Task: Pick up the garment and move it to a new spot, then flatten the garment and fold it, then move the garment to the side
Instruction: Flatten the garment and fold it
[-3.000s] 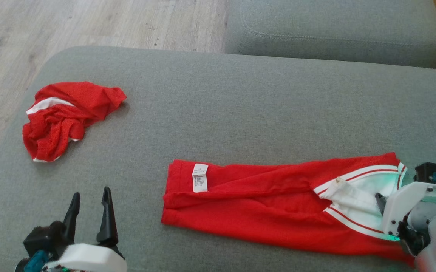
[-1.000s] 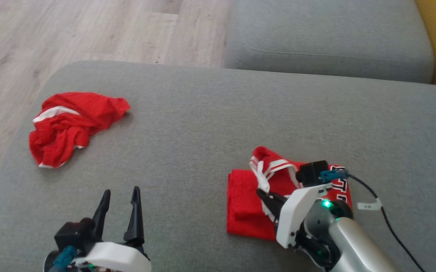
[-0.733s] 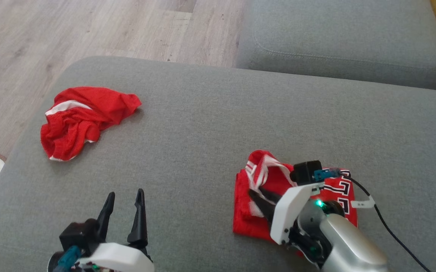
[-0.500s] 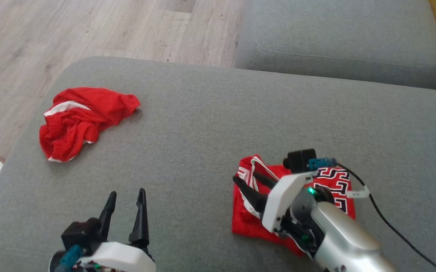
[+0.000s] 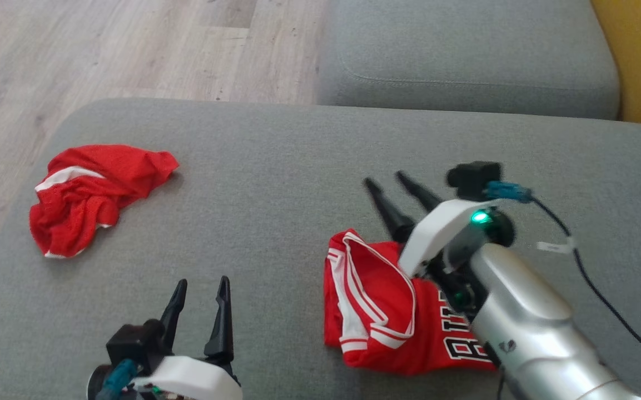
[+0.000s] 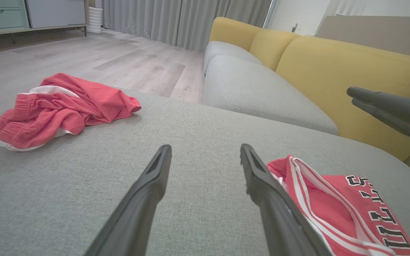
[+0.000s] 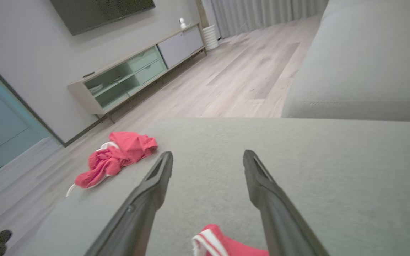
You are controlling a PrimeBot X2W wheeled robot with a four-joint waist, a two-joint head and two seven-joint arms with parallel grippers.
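The garment (image 5: 379, 311), a red jersey with white stripes and black lettering, lies folded in a compact bundle on the grey ottoman (image 5: 276, 161). My right gripper (image 5: 384, 179) hangs open just beyond its far edge, raised off the cloth, with nothing between the fingers. The right wrist view has the right gripper (image 7: 208, 154) above bare cushion and a corner of the garment (image 7: 215, 245) at the bottom. My left gripper (image 5: 203, 280) stands open and empty near the front edge, left of the garment (image 6: 340, 206). From the left wrist, the left gripper (image 6: 205, 146) points over grey fabric.
A second, crumpled red garment (image 5: 93, 191) lies at the ottoman's far left. Behind it are a grey sofa seat (image 5: 465, 55) with a yellow backrest (image 6: 333, 67), and wooden floor (image 5: 76, 50) on the left. A black cable (image 5: 604, 300) trails from my right arm.
My right gripper has opened, let go of the garment and lifted up and away past its far edge. The garment now rests folded. The head camera shifted slightly; the left gripper moved a little to the right.
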